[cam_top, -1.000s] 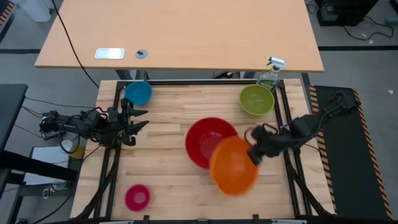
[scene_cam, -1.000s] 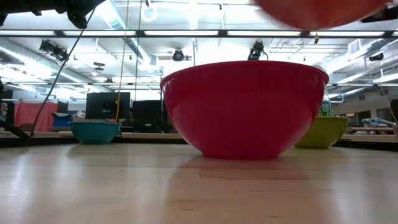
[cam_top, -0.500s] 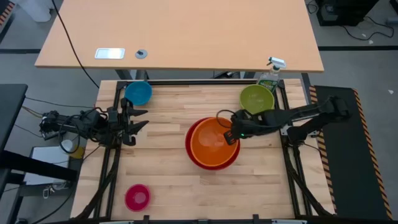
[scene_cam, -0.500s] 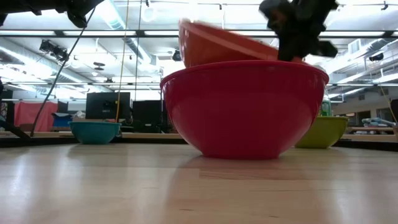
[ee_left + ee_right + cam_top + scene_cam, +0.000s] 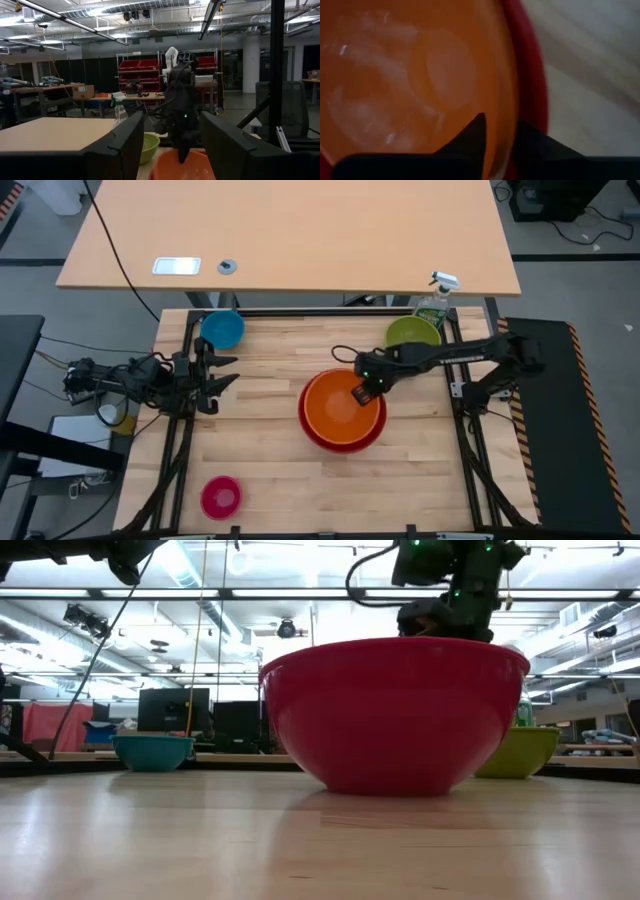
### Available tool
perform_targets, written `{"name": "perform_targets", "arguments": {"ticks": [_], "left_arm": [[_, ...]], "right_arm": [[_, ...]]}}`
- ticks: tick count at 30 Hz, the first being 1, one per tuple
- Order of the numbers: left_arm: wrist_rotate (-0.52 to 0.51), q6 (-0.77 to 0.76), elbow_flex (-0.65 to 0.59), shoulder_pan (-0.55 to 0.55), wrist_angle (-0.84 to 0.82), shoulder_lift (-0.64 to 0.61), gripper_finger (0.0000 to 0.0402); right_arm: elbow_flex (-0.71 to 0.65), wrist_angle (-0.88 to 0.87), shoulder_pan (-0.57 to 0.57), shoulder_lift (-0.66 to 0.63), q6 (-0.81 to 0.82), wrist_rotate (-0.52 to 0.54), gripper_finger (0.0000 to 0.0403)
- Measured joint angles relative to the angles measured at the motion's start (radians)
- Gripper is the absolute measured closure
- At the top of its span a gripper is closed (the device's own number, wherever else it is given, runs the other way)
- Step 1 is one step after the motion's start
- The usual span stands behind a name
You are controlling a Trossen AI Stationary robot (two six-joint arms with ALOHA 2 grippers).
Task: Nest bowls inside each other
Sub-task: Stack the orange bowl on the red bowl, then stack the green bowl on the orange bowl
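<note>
The orange bowl (image 5: 338, 406) sits nested in the red bowl (image 5: 312, 432) at mid-table, and the red wall (image 5: 392, 715) hides it in the low view. My right gripper (image 5: 358, 393) points down over the orange bowl's right rim. One finger (image 5: 474, 134) is inside the bowl and the other (image 5: 532, 142) is outside, with a gap between them. My left gripper (image 5: 222, 372) waits open at the table's left edge. The blue bowl (image 5: 222, 330), the lime green bowl (image 5: 410, 338) and the pink bowl (image 5: 220, 497) rest on their bases. My right gripper has its fingers on either side of the orange bowl's rim (image 5: 501, 140), coming from above and pointing down. Whether either finger touches the rim, I cannot tell. The orange bowl rests level inside the red bowl.
A green spray bottle (image 5: 435, 298) stands at the far right corner behind the lime green bowl. A black frame rail (image 5: 330, 313) runs along the table's edges. Bare wood (image 5: 270, 480) lies between the red bowl and the pink bowl.
My right gripper has carried the orange bowl from the air at the red bowl's near right toward the table's left and far side, and downward. The bowl was first held above the red bowl's rim. It now sits level inside the red bowl.
</note>
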Motion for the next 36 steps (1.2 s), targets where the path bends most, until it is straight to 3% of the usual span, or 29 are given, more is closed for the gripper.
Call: {"name": "perform_targets", "arguments": {"ticks": [3, 6, 10, 15, 19, 24, 30, 36], "left_arm": [[0.0, 0.0, 0.0, 0.0, 0.0, 0.0, 0.0207], [0.0, 0.0, 0.0, 0.0, 0.0, 0.0, 0.0207], [0.0, 0.0, 0.0, 0.0, -0.006, 0.0, 0.0207], [0.0, -0.016, 0.0, 0.0, -0.019, 0.0, 0.0207], [0.0, -0.026, 0.0, 0.0, -0.032, 0.0, 0.0207], [0.0, -0.036, 0.0, 0.0, -0.048, 0.0, 0.0207], [0.0, -0.028, 0.0, 0.0, -0.048, 0.0, 0.0207], [0.0, -0.022, 0.0, 0.0, -0.051, 0.0, 0.0207]], "right_arm": [[0.021, -0.018, -0.032, 0.003, -0.019, -0.073, 0.0268], [0.077, -0.065, -0.05, -0.008, -0.03, -0.06, 0.0226], [0.192, -0.23, -0.05, -0.015, -0.014, 0.064, 0.019], [0.27, -0.506, -0.038, -0.017, 0.028, 0.309, 0.0182], [0.214, -0.602, -0.065, -0.017, -0.039, 0.315, 0.0193], [0.092, -0.568, -0.093, -0.016, -0.212, 0.383, 0.0198], [-0.023, -0.438, -0.1, -0.015, -0.424, 0.55, 0.0182], [-0.12, -0.308, -0.142, -0.015, -0.502, 0.492, 0.0149]]}}
